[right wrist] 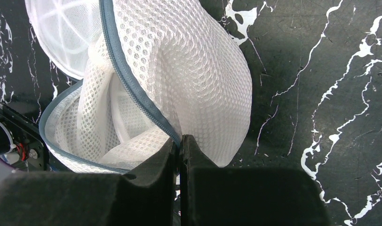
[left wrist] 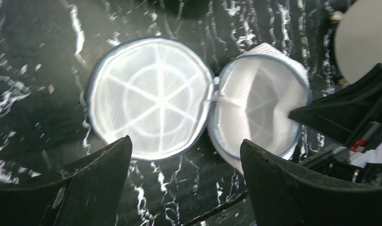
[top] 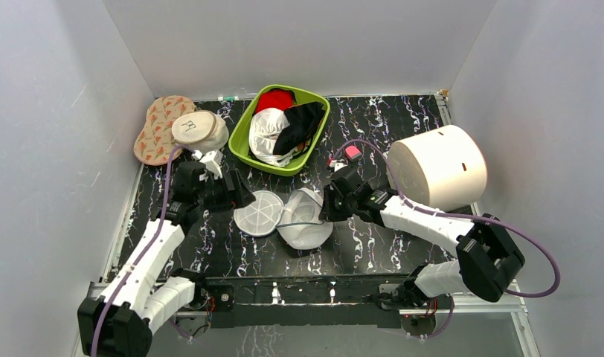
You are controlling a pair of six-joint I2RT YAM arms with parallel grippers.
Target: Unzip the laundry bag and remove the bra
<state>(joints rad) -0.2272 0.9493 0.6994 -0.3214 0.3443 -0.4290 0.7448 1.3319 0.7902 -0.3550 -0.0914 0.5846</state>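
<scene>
The laundry bag lies unzipped on the black marbled table, its two round white mesh halves side by side. The left half lies flat and shows its ribbed inside. My right gripper is shut on the grey zipper rim of the right half and holds that edge up. No bra shows, only the bag's own white mesh folds inside that half. My left gripper is open just left of the bag, with nothing between its fingers.
A green basket with red, white and black garments stands behind the bag. A large white cylinder lies at the right. A cream cap and a patterned pouch sit at the back left. White walls enclose the table.
</scene>
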